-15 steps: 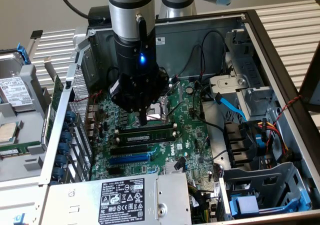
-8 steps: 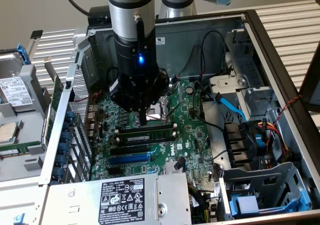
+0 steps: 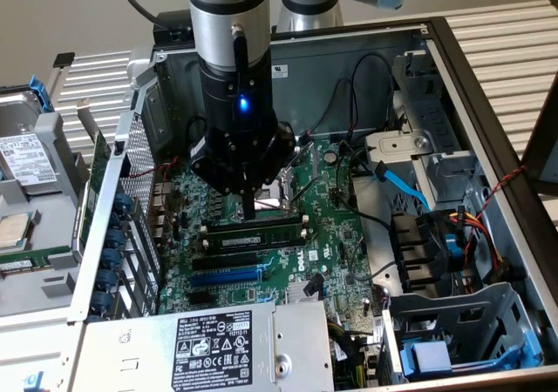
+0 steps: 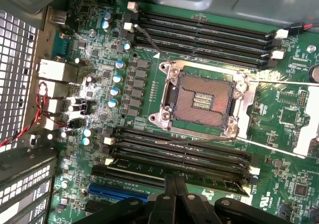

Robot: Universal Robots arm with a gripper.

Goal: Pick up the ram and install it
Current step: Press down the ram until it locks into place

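The ram (image 3: 261,233) is a dark-green stick with black chips, standing on edge in one of the black memory slots just in front of the CPU socket (image 3: 279,192). In the wrist view the ram (image 4: 217,180) lies along the slot nearest my fingers. My gripper (image 3: 250,211) hangs straight above it, shut, with its tips at the stick's top edge near the middle. The two fingers (image 4: 169,186) are pressed together side by side along the stick's length, with nothing between them. I cannot tell whether the slot's end clips are latched.
The open computer case (image 3: 471,104) walls in the motherboard. A blue expansion slot (image 4: 114,190) lies beside the memory slots, and a second bank of slots (image 4: 199,35) sits beyond the socket (image 4: 202,99). The power supply (image 3: 218,344), drive cages and cables (image 3: 410,192) crowd the sides.
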